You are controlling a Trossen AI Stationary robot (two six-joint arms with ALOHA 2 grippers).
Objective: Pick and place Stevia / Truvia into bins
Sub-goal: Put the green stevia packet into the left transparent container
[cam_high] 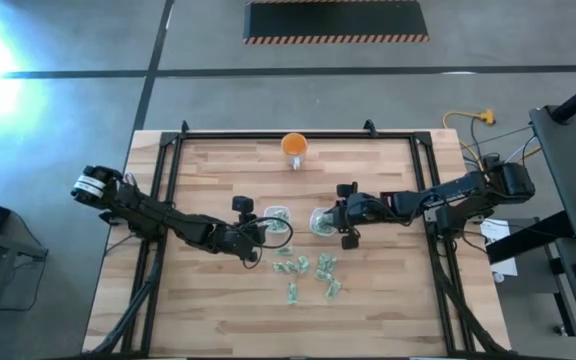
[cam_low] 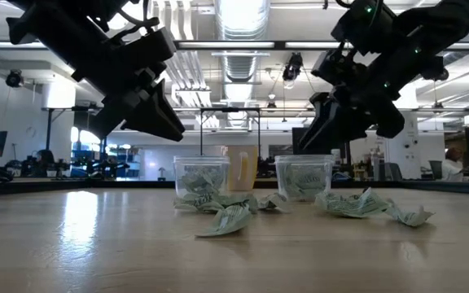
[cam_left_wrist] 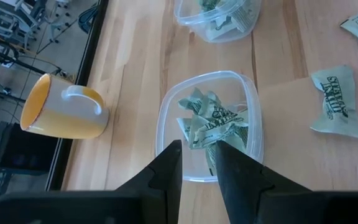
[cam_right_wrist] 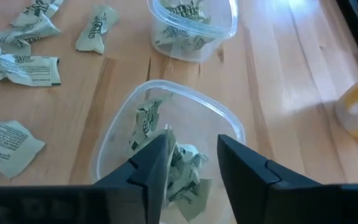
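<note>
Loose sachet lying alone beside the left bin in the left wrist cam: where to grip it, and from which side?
Come straight down on the sachet from above and pinch across its narrow, crumpled middle, probably the easiest part to grip. It lies flat on the table, apart from the left bin, so sideways entry gives little to catch. The left end effector is over that bin, fingers open.

We see a wooden table [cam_high: 208, 320] of pale planks, framed by black rails along its far edge and both sides. Near the middle of the far edge stands an orange mug [cam_high: 294, 147] with a white outside; in the left wrist view the same mug [cam_left_wrist: 64, 113] shows its handle and orange inside (it appears tilted there, though we cannot tell if that is only the camera's angle). Beyond the far edge, a black floor mat [cam_high: 336, 20] with striped borders lies on the grey floor.
</note>
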